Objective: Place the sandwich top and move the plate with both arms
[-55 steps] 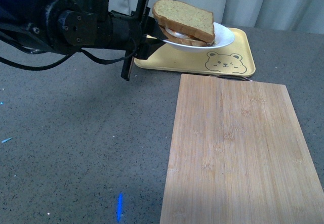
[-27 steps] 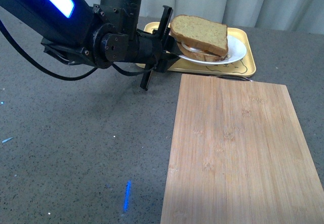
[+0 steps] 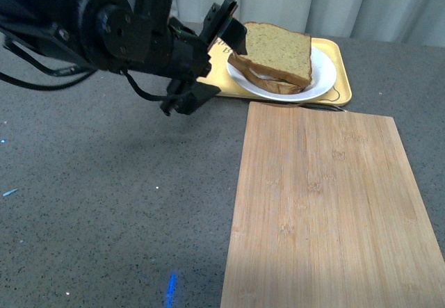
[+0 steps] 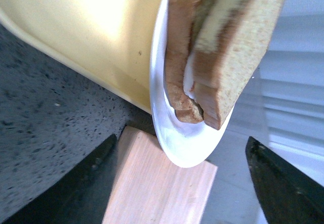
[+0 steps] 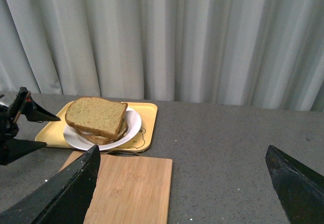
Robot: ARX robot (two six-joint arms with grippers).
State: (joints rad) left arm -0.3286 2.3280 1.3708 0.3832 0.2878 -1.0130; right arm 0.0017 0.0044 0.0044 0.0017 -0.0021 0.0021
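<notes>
Sandwich top [image 3: 279,49] is lying bare face up on a lower slice [image 3: 268,80], a little skewed against it, with a pale filling showing between the two in the left wrist view. The stack is sitting on the white plate [image 3: 321,80], and the plate is resting on the yellow tray [image 3: 342,85] toward the tray's near edge, at the far side of the worktop [image 3: 104,204]. Left claw [image 3: 228,65] is hanging just beside the plate's left rim, fingers [image 3: 224,21] spread wide and gripping nothing; a gap is showing between them and the plate in the right wrist view. The left arm [image 3: 118,30] is reaching in from the left. Right claw [image 5: 182,147] is hovering well back from the tray, splayed and empty, looking down on the whole scene. A bamboo cutting board [image 3: 327,204] is lying bare just in front of the tray. Pale curtain [image 5: 202,37] is hanging behind.
</notes>
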